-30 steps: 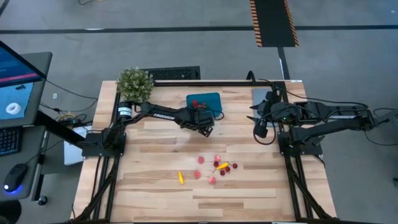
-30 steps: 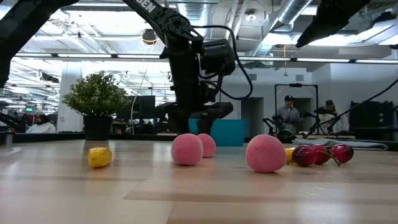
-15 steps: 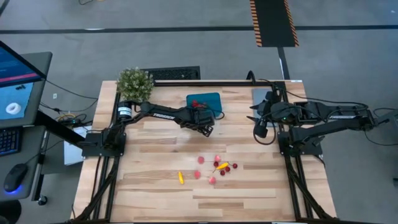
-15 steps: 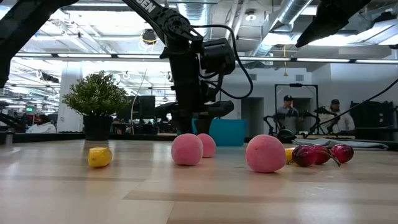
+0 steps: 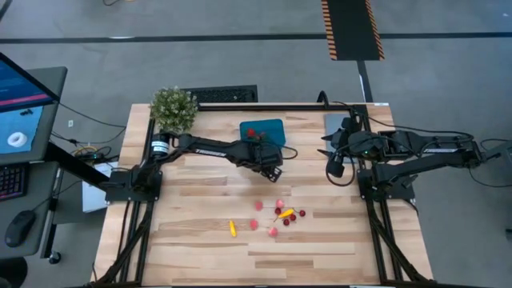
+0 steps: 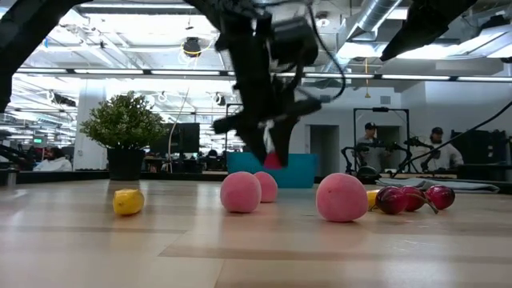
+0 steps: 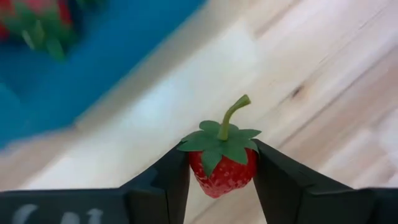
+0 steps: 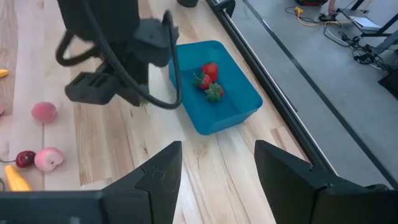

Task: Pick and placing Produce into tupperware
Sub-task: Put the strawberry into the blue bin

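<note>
My left gripper (image 5: 272, 166) hangs above the table just near of the teal tupperware (image 5: 262, 130), shut on a red strawberry (image 7: 222, 168) with a green cap and stalk. The low view shows that strawberry (image 6: 274, 158) in front of the tupperware (image 6: 292, 170). Three more strawberries (image 8: 210, 79) lie inside the tupperware. The rest of the produce (image 5: 276, 216) rests on the wood nearer the front: pink pieces (image 6: 241, 192), dark cherries (image 6: 408, 198) and yellow pieces (image 6: 128, 201). My right gripper (image 8: 217, 177) waits open above the table's right side, holding nothing. My left gripper pinches the strawberry by its two red sides (image 7: 198, 171), just below the green cap, between its two fingers (image 7: 165, 183). The fingers slant down from above. The stalk (image 7: 231, 115) sticks out past the fingertips. The strawberry hangs clear of the table.
A bushy potted plant (image 5: 173, 106) stands at the far left corner. A grey flat plate (image 5: 333, 122) lies at the far right under the right arm. People stand in the room behind (image 6: 372, 146). Bare wood lies between the tupperware and the produce.
My left gripper has risen from the table beside the tupperware and shifted a little toward the table's right edge. The strawberry between its fingers has come up with it and now hangs clear of the wood.
</note>
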Controlling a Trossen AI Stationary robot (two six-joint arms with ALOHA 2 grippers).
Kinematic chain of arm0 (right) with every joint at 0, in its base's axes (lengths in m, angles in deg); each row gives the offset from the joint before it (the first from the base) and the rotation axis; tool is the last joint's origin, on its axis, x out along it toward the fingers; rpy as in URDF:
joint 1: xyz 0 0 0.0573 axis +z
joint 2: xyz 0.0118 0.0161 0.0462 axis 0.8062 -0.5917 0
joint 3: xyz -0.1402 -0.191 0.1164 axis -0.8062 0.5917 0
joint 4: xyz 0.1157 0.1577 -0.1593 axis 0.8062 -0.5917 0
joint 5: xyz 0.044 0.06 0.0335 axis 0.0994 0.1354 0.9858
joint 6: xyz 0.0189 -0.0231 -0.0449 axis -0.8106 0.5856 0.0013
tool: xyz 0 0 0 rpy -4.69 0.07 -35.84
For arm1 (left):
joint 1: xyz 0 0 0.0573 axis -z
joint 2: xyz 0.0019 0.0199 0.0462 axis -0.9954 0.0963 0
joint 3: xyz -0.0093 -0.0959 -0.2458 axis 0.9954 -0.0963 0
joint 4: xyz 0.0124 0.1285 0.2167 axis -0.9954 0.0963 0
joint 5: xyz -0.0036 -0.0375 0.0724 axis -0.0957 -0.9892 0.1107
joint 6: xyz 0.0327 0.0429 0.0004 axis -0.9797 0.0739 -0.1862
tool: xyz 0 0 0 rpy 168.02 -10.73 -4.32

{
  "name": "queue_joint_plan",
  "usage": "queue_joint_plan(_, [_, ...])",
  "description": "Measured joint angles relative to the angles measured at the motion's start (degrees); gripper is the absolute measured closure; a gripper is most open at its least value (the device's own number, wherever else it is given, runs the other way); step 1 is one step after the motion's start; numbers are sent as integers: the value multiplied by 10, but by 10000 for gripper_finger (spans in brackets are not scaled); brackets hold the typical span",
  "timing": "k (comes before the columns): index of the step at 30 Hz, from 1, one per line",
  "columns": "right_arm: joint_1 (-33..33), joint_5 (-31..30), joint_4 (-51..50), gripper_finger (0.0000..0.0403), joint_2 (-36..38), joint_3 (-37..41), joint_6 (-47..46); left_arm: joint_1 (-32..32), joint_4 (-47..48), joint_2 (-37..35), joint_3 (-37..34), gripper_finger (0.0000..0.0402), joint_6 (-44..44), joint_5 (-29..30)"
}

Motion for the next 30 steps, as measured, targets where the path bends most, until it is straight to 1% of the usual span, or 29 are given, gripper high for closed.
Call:
queue_joint_plan(4, [0, 0, 0, 178, 0, 0, 0, -7, 58, 0, 70, 253, -40, 55])
queue_joint_plan(7, [0, 0, -1, 178, 0, 0, 0, -23, 78, -1, 111, 251, -74, 94])
queue_joint_plan(10, [0, 0, -3, 178, 0, 0, 0, -48, 76, -1, 133, 250, -102, 93])
queue_joint_plan(14, [0, 0, -8, 178, 0, 0, 0, -80, 69, 0, 133, 250, -123, 77])
queue_joint_plan(16, [0, 0, -13, 178, 0, 0, 0, -95, 65, 0, 125, 250, -126, 72])
queue_joint_plan(20, [0, 0, -14, 178, 0, 0, 0, -117, 41, 1, 102, 249, -135, 42])
queue_joint_plan(24, [0, 0, -14, 178, 0, 0, 0, -127, 2, 1, 74, 249, -133, 36])
queue_joint_plan(30, [0, 0, -14, 178, 0, 0, 0, -129, -28, 14, 57, 249, -129, 30])
